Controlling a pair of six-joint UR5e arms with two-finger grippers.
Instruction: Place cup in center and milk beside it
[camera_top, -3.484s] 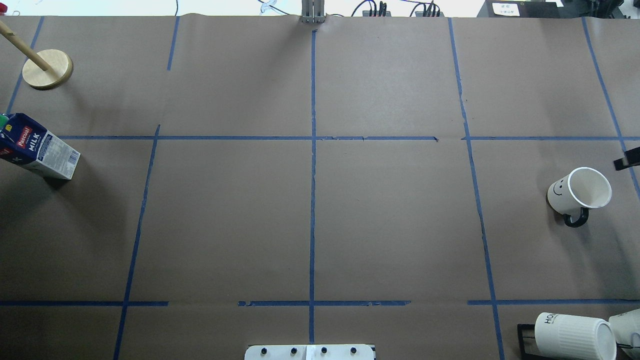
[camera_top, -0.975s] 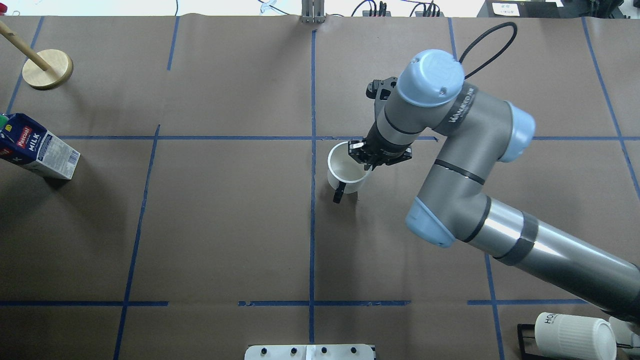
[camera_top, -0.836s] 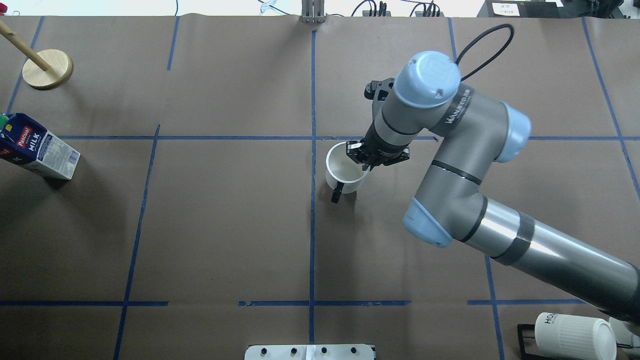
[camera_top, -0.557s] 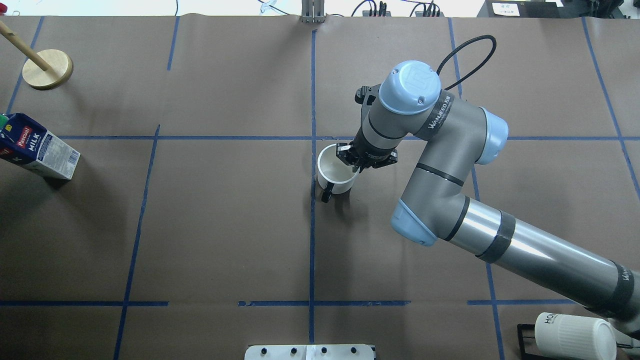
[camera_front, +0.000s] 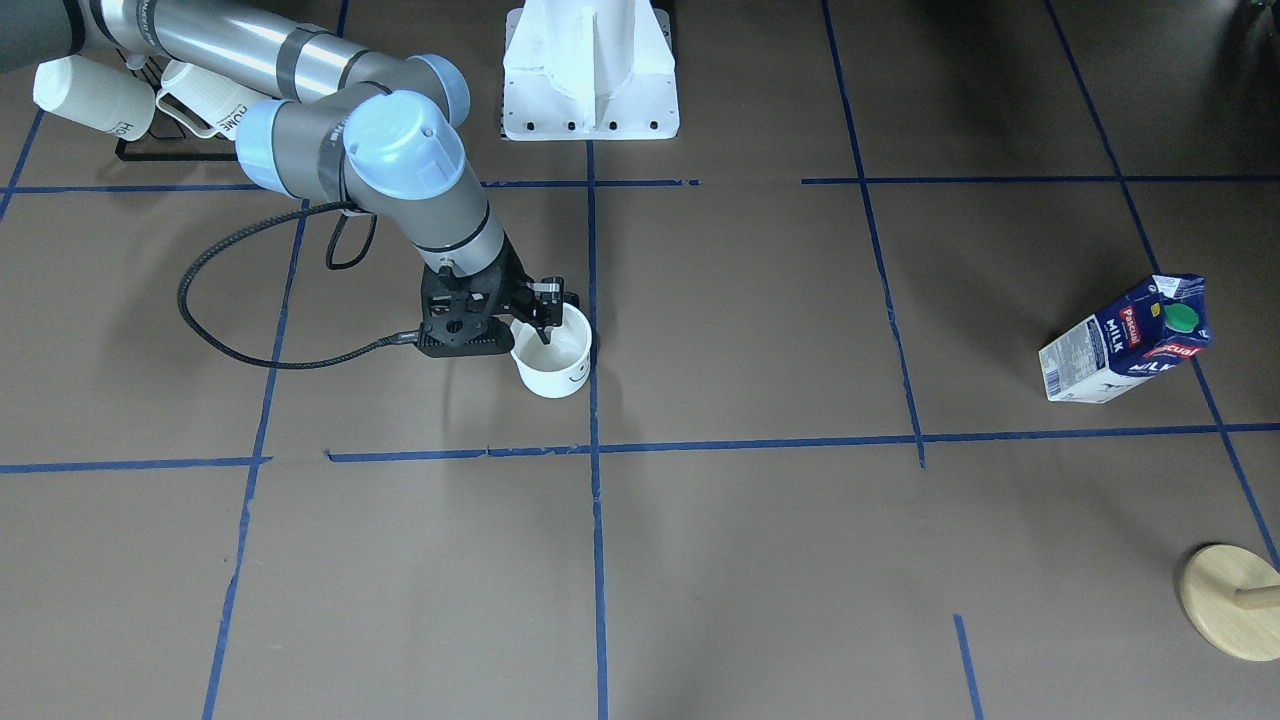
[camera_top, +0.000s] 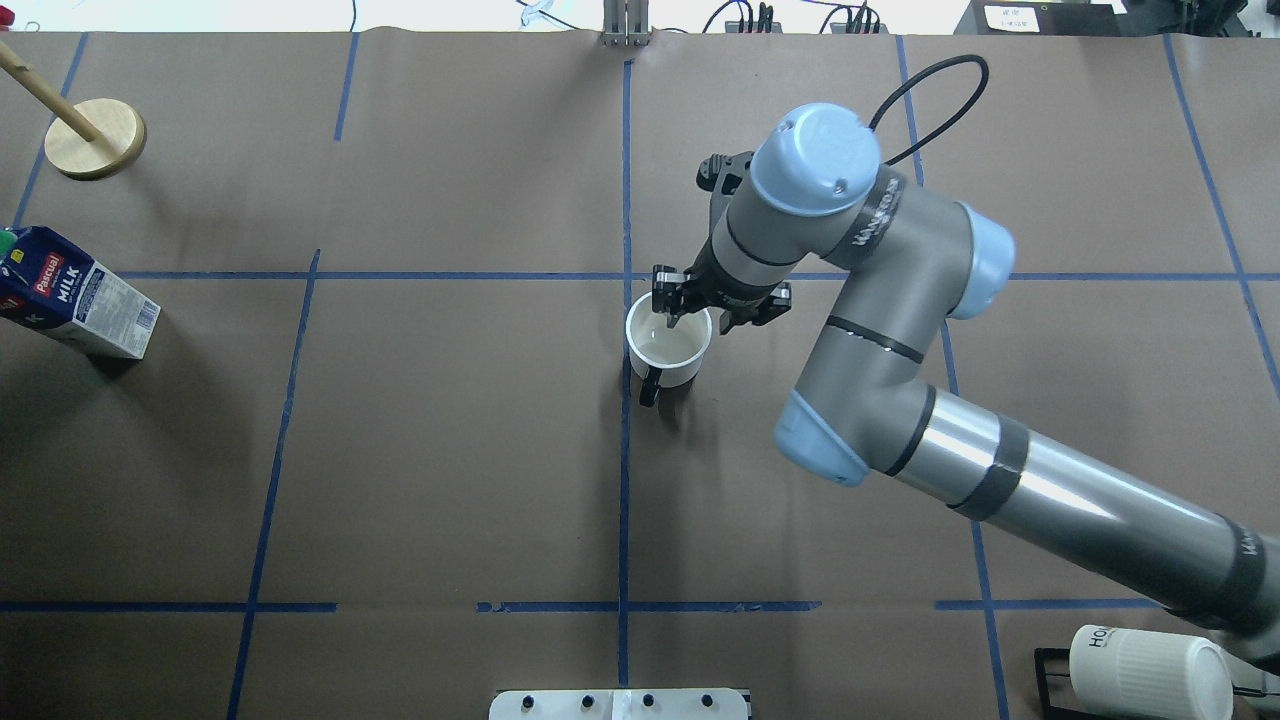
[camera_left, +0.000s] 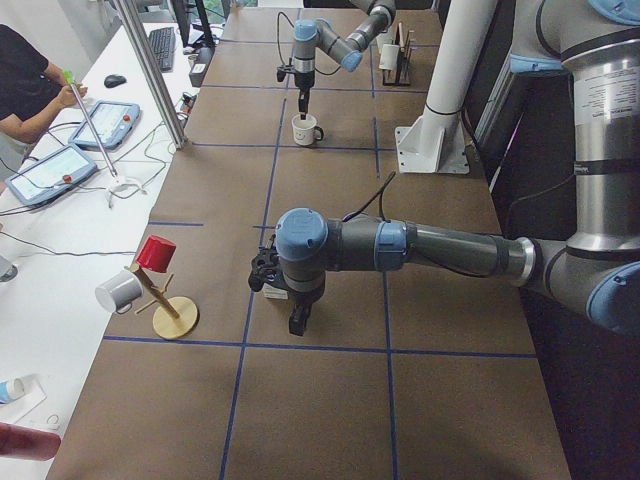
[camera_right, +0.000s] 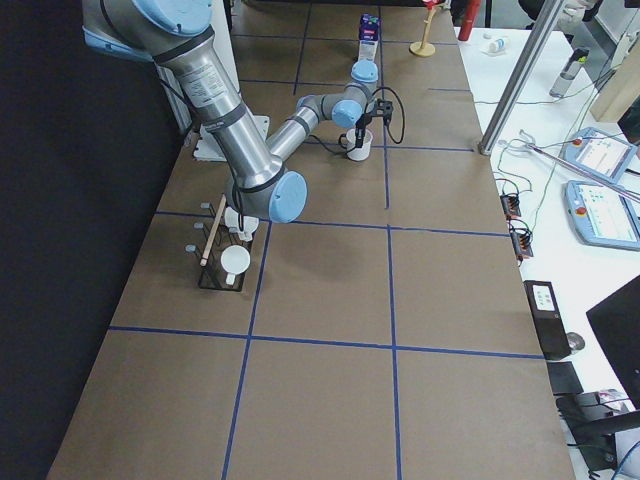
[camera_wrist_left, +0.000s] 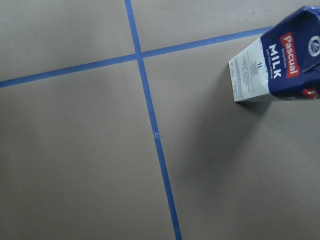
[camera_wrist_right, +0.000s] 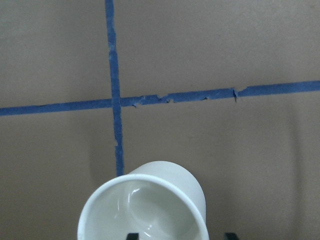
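Overhead view, left to right.

1. Wooden stand: round base with a slanted peg, upper left corner of the table.
2. Milk: blue-and-white carton with a green cap, at the left edge of the frame below the stand. It stands on its base, well apart from everything in the middle. The left wrist view shows it at upper right, beside a crossing of blue tape.
3. Left gripper: seen only in the left side view, pointing down over bare paper near a tape line. Whether its jaws are apart or together cannot be told.
4. Center: brown paper crossed by the vertical blue tape line.
5. Cup: white, upright, mouth up, standing on the table at the center. It is just right of the vertical line and just below the horizontal one. Its black handle points to the lower left and stops short of the line. The front-facing view shows the smiley face.
6. Right gripper: pointing down over the cup's far-right rim. Jaws apart, one finger inside the mouth and the other outside the wall.
7. Ribbed mug: white, lower right corner, on a black rack.
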